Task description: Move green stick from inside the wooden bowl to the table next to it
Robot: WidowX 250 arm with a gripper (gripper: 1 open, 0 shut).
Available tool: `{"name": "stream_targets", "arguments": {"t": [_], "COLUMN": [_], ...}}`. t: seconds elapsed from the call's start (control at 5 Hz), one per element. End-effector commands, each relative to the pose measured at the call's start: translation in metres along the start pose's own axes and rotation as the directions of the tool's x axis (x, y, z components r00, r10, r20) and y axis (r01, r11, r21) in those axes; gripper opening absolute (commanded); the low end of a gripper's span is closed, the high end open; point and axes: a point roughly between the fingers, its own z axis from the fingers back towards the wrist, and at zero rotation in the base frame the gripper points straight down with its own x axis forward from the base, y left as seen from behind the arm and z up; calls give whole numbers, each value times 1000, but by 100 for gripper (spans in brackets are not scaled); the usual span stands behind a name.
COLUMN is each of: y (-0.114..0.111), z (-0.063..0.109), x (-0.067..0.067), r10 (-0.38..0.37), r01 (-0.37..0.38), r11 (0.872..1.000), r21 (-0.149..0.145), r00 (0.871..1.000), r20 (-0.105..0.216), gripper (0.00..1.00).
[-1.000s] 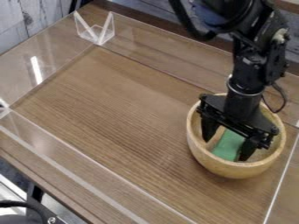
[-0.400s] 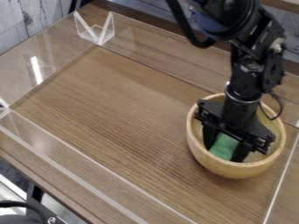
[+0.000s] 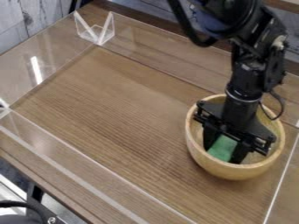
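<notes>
The wooden bowl (image 3: pixel 208 156) is round and light tan, and it sits on the table (image 3: pixel 117 105) at the right, near the back edge. Inside it lies the bright green stick (image 3: pixel 223 147). My black gripper (image 3: pixel 232 143) points straight down into the bowl, and its fingers stand close against both sides of the stick, shut on it. The fingers cover part of the stick, and the fingertips are hidden low in the bowl.
Clear acrylic walls (image 3: pixel 47 61) run round the tabletop's edges, with a folded clear bracket (image 3: pixel 93 29) at the back left. Bare brown wood lies to the left of the bowl. The bowl is close to the right-hand wall (image 3: pixel 284 175).
The gripper's fingers have drawn in from wide open to tight around the green stick. The arm has stayed over the bowl, and the bowl has not shifted.
</notes>
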Motion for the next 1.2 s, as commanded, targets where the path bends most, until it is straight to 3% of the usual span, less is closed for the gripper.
{"name": "stream_targets", "arguments": {"t": [0.0, 0.4, 0.6, 1.0], "y": [1, 17, 50, -1], "z": [33, 92, 125, 95], "x": [13, 23, 35, 30], "r10": [23, 85, 165, 73], "r01": [-19, -69, -138, -46], "r11": [999, 992, 981, 991], "r21": [-39, -105, -133, -127], "r00": [996, 983, 962, 973], "r20": [88, 164, 219, 218], "gripper": [0, 0, 0, 0]}}
